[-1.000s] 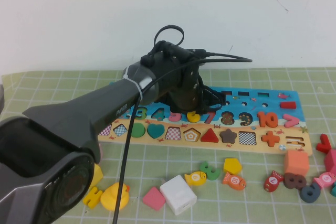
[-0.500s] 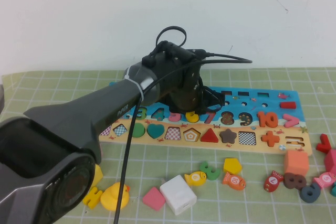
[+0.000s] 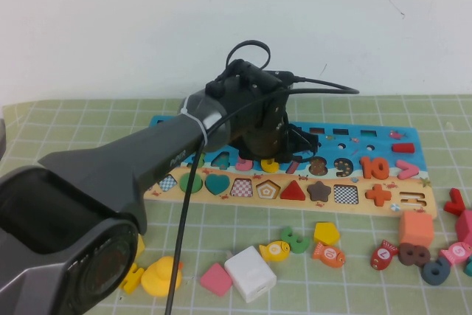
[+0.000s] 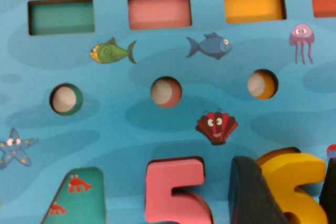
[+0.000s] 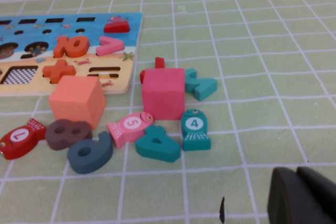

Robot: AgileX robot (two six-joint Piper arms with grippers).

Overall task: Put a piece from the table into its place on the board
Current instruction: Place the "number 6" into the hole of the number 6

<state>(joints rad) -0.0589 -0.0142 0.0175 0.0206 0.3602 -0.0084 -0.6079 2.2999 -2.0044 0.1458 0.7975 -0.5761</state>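
Note:
The board lies across the far middle of the table, blue above and tan below. My left gripper reaches over its digit row. In the left wrist view the left gripper is shut on the yellow 6, with a dark finger on each side. The 6 sits at its cut-out just right of the pink 5, its top tilted a little above the recess. In the high view the 6 shows below the wrist. My right gripper is shut and empty, raised over the mat at the right.
Loose pieces lie in front of the board: green 3, white cube, yellow duck, yellow H, orange cube. Near the right gripper are a pink cube, fish pieces and a teal 4.
My left wrist has barely moved, with the 6 still in its jaws. The right arm has not moved.

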